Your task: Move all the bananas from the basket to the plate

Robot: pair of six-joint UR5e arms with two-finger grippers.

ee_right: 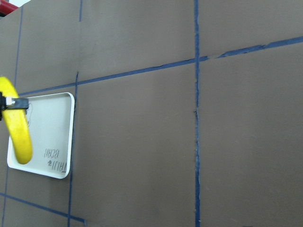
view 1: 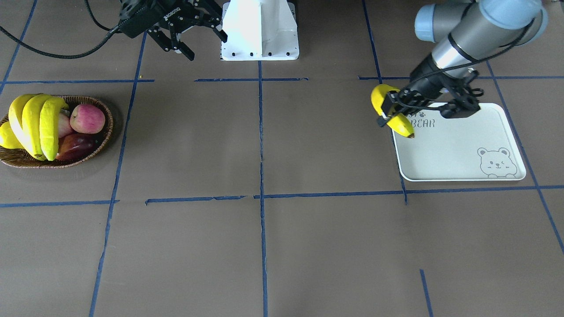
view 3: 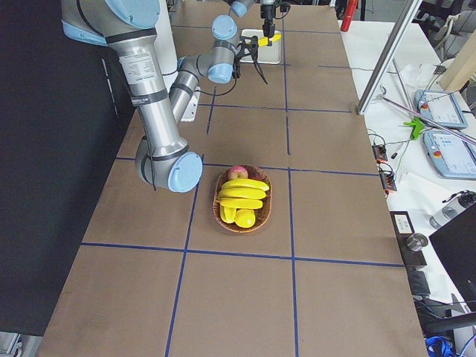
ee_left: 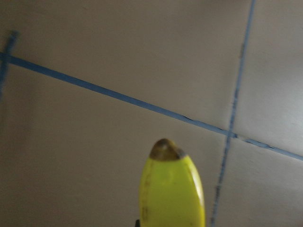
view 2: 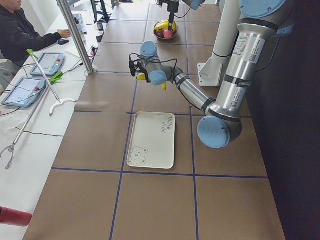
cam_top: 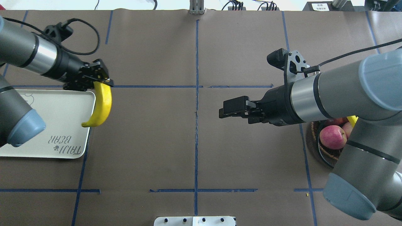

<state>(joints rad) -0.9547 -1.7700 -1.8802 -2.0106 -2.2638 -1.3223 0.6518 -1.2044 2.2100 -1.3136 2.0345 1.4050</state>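
1. Banana [cam_top: 103,105]: smooth, curved, yellow with a dark tip. My left gripper [cam_top: 94,77] pinches it around its middle, off the table [cam_top: 194,150], by the plate's edge.
2. Plate [cam_top: 47,116]: flat white rounded rectangle with a grey bear face, lettered "TAIJI BEAR".
3. Basket [view 1: 105,134]: oval brown wicker. It holds three long yellow bananas [view 1: 37,123], red-pink apples [view 1: 87,119] and a yellow piece [view 1: 6,137] I cannot identify.
4. My right gripper [cam_top: 227,110]: black, marked "ROBOTIQ", jaws spread, over mid-table.
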